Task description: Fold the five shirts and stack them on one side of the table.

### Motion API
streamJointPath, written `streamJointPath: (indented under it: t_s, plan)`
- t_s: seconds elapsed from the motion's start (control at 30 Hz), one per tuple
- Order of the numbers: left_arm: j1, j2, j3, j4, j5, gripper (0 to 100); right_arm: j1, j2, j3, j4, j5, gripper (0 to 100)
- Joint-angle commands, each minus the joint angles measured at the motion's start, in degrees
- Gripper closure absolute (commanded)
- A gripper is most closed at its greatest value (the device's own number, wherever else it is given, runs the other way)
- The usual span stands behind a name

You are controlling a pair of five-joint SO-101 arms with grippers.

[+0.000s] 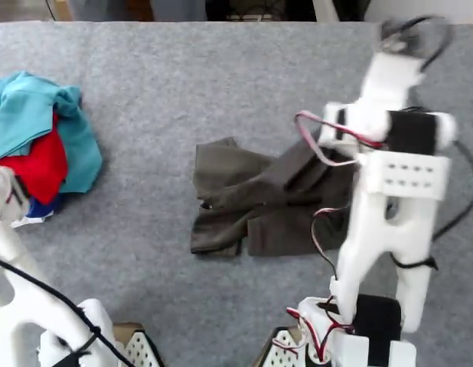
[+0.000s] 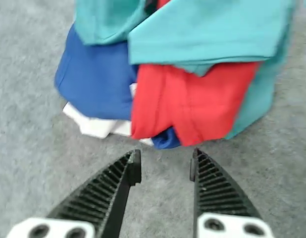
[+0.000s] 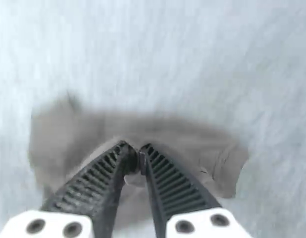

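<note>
one olive shirt (image 1: 252,206) lies rumpled mid-table, closest to the arm bases. the right gripper (image 3: 139,151) sits over it with its jaws pressed together, seemingly on a pinch of cloth, likely to draw that side across for a fold. further off, at the left edge of the table (image 1: 183,76), four more lie heaped: teal shirt (image 2: 207,29) over red shirt (image 2: 192,104), with blue shirt (image 2: 93,79) and white shirt (image 2: 93,124) underneath. the left gripper (image 2: 165,163) hangs just short of that heap, jaws apart, probably ready for the next pick.
</note>
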Motion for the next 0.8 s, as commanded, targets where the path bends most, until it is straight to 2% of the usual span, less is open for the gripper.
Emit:
streamJointPath:
  t_s: [0.0, 0.27, 0.4, 0.5, 0.63, 0.77]
  plan:
    - [7.16, -0.62, -3.47, -0.26, -0.18, 82, 5.71, -0.13, -5.58, -7.38, -3.52, 98.5]
    - [28.35, -0.53, -3.47, -1.76, 0.09, 82, 18.20, 10.15, -4.62, -29.27, -12.40, 98.5]
    - [37.58, 3.16, -3.65, -6.59, 5.27, 78, 20.92, 21.05, -4.79, -37.19, -13.89, 98.5]
    - [42.77, 11.34, -7.60, -7.21, 8.35, 77, 22.86, 29.67, -4.88, -43.34, -17.23, 98.5]
    - [48.66, 24.00, -18.59, -3.43, 10.64, 77, 25.23, 39.43, -9.36, -44.40, -20.13, 98.5]
    - [58.07, 33.76, -28.62, 4.04, 11.69, 77, 29.19, 47.25, -17.89, -41.14, -22.51, 98.5]
